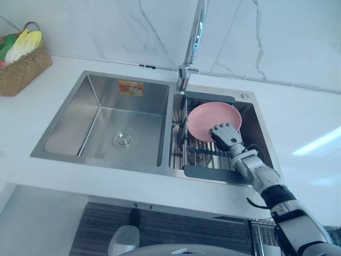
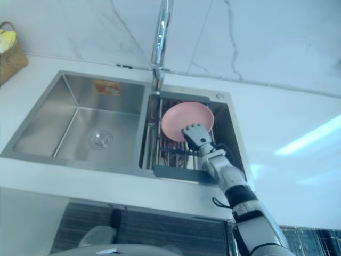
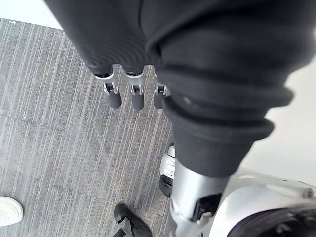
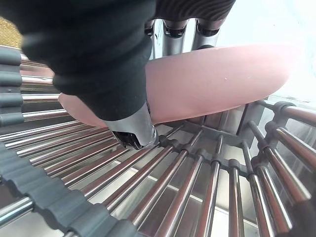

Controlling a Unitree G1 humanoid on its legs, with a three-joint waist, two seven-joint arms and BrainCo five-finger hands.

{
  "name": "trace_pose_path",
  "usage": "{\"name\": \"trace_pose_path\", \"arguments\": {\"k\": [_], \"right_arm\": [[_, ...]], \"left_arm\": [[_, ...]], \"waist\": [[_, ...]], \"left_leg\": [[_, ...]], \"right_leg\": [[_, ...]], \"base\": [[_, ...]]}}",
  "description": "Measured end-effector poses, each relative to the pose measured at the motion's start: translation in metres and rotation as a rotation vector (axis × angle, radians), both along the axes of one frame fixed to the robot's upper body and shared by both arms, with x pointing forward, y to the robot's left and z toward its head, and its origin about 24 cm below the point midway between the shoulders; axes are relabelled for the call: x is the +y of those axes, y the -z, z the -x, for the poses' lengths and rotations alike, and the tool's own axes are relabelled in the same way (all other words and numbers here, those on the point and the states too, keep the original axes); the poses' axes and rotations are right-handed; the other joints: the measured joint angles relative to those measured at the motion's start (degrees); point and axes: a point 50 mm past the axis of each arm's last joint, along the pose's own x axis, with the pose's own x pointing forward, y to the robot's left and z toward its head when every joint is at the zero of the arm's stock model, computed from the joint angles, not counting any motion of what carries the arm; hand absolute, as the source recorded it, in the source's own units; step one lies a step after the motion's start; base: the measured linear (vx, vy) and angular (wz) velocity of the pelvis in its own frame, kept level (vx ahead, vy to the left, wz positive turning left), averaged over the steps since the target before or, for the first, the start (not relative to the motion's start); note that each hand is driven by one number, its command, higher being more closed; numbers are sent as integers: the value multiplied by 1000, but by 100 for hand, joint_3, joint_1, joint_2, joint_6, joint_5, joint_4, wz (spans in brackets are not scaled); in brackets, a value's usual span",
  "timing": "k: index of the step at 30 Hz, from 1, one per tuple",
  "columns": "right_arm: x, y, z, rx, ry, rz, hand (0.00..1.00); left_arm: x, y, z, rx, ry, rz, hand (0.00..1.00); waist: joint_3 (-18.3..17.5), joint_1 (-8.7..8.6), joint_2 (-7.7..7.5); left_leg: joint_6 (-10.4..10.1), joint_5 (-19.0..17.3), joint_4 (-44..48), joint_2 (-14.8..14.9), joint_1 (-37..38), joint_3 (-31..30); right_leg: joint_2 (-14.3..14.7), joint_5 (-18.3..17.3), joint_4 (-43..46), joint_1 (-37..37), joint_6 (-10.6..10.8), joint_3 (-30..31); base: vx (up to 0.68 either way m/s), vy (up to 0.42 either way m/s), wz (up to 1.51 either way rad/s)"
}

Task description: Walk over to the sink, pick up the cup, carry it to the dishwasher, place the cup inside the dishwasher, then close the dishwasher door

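Your right hand (image 1: 226, 136) at 4 o'clock edge of pink dish (image 1: 209, 117), on sink rack (image 4: 197, 177); grip: cannot tell. Your left hand (image 3: 134, 94) hangs open.

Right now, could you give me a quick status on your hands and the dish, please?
Right hand pinching pink dish, fingers in front, thumb behind. Dish tilted in sink rack. Left hand open over floor. Faucet close behind rack.
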Motion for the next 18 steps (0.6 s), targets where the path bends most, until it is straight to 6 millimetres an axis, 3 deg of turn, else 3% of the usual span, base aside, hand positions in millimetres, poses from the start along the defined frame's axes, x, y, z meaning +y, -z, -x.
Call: {"name": "trace_pose_path", "arguments": {"k": [5, 13, 18], "right_arm": [[-5, -13, -2, -11, -40, 44, 100], [-8, -51, -8, -111, -56, 98, 100], [-24, -73, -6, -183, -6, 95, 100]], "left_arm": [[0, 0, -1, -7, -7, 1, 0], [0, 0, -1, -9, -7, 1, 0], [0, 0, -1, -7, -6, 1, 0]], "waist": [[3, -85, 5], [5, -113, 14], [3, -277, 9]], "left_leg": [[14, 9, 0, 9, 6, 22], [-21, -60, 1, 100, 92, 327], [-22, -65, 1, 130, 140, 528]], "right_leg": [[0, 13, 0, -9, 19, 21], [9, 47, -2, -140, 3, 315], [4, 109, -17, -193, 12, 520]], "base": [[0, 0, -2], [0, -5, -20], [21, -6, -22]]}}
